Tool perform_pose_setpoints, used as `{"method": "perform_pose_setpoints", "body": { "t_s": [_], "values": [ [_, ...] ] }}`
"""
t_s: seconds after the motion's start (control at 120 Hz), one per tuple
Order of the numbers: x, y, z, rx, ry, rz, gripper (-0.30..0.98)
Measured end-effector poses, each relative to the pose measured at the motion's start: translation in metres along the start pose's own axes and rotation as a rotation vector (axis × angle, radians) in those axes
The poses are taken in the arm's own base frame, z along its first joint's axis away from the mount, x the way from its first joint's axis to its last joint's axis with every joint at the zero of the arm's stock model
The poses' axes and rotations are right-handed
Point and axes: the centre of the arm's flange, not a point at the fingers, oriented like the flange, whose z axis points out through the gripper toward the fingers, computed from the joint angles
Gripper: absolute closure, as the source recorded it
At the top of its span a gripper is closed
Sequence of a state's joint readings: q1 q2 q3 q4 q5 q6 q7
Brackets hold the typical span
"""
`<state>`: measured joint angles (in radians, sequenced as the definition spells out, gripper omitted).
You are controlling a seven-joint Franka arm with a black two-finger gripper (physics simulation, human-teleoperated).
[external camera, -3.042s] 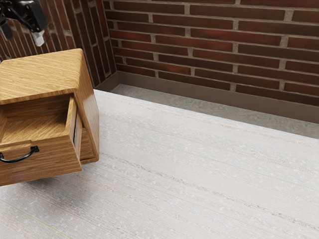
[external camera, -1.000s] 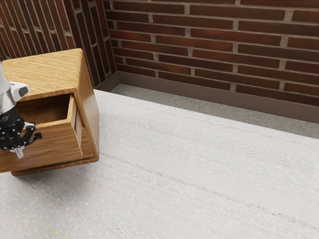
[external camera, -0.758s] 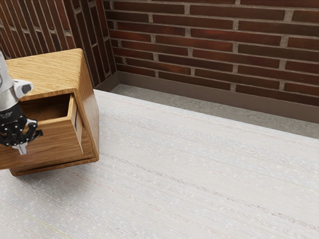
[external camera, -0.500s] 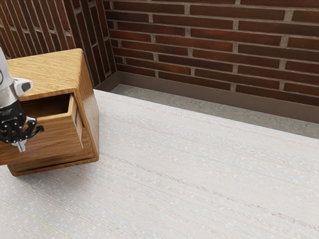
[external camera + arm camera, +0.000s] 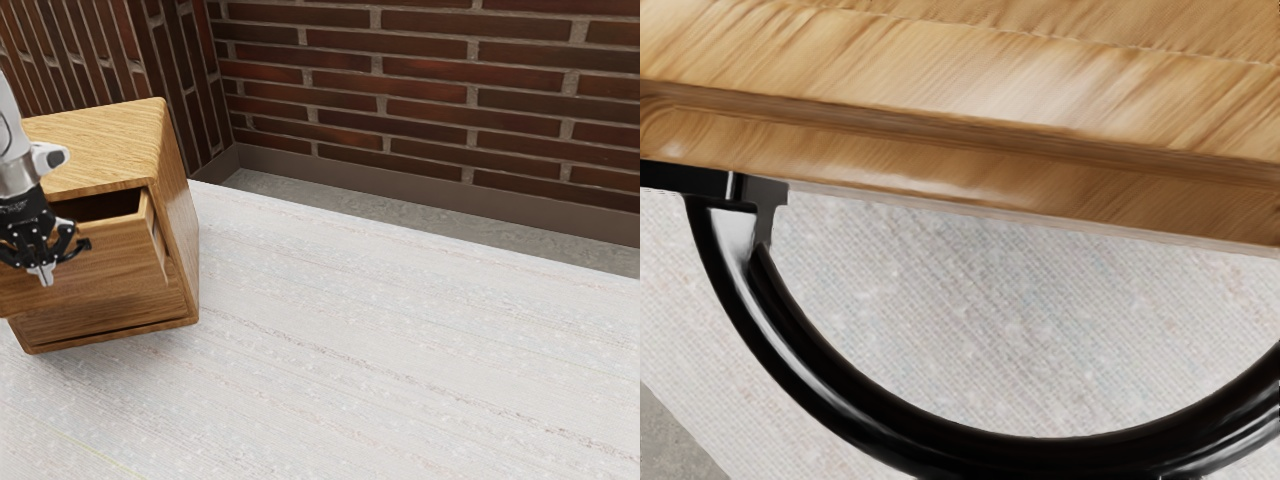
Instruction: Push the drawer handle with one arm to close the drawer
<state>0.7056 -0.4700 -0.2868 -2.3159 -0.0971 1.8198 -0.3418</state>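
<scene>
As the exterior view has it, the brown wood-grained drawer (image 5: 115, 268) juts partly out of the boxy wooden cabinet (image 5: 110, 145) | black two-finger gripper (image 5: 41, 273) at the drawer's front, its tips together | wrist view: curved glossy black handle (image 5: 1040, 456) on the drawer's front; whether the gripper touches it is hard to judge

Wooden cabinet (image 5: 105, 145) on a pale table (image 5: 400, 330), drawer (image 5: 115, 262) partly open, tool (image 5: 43, 274) at its front, brick walls (image 5: 430, 85) behind
</scene>
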Motion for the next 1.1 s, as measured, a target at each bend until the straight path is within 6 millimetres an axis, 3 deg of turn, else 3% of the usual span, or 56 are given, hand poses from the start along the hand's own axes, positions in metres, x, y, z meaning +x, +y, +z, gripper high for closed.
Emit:
{"method": "perform_pose_setpoints", "body": {
  "t_s": [1.1],
  "values": [
    [0.07,0.005,-0.013,0.005,0.002,0.053,0.79]
  ]
}}
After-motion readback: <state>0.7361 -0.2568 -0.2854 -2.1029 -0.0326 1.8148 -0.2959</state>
